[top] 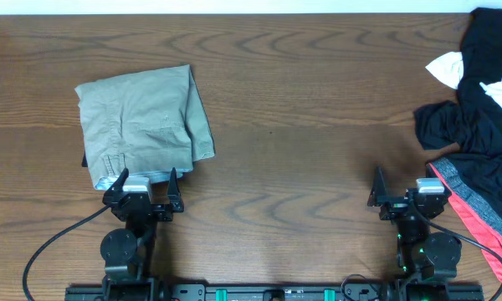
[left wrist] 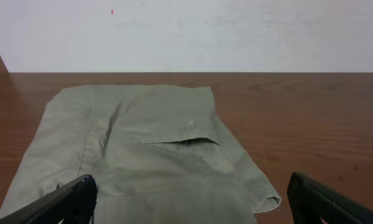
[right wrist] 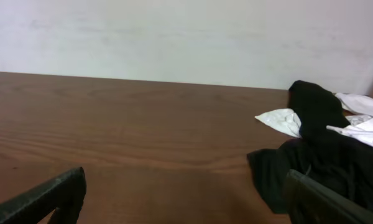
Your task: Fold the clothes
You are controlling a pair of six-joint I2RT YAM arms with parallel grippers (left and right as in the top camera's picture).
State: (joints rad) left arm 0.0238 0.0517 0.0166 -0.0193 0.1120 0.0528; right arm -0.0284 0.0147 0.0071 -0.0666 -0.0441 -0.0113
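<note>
At the left of the wooden table (top: 301,167), the khaki-tan trousers (top: 142,121) are seen lying flat in a folded, roughly square bundle. Their near edge is partly covered in the overhead view by the left gripper (top: 147,180), and in the left wrist view it is cut off by the bottom of the frame. A pocket slit (left wrist: 186,142) can be made out only in that wrist view. The left gripper is held with its jaws spread wide, one fingertip at each side of the trousers' near edge, and nothing is gripped; whether the tips touch the cloth cannot be told. The middle of the table is shown as plain wood grain. Further right, the right gripper (top: 406,191) is likewise held wide and nothing is held in it. Its outer finger is hard to separate from the dark cloth just beside it. At the far right, the black leggings (top: 477,117) are heaped in a crumpled pile, and the grey waistband (top: 477,188) with its coral-red edge is turned toward the near side. A white garment (top: 446,67) is mostly buried under the black cloth, so its shape cannot be told. The whole pile is cut off by the right edge of the overhead frame.
</note>
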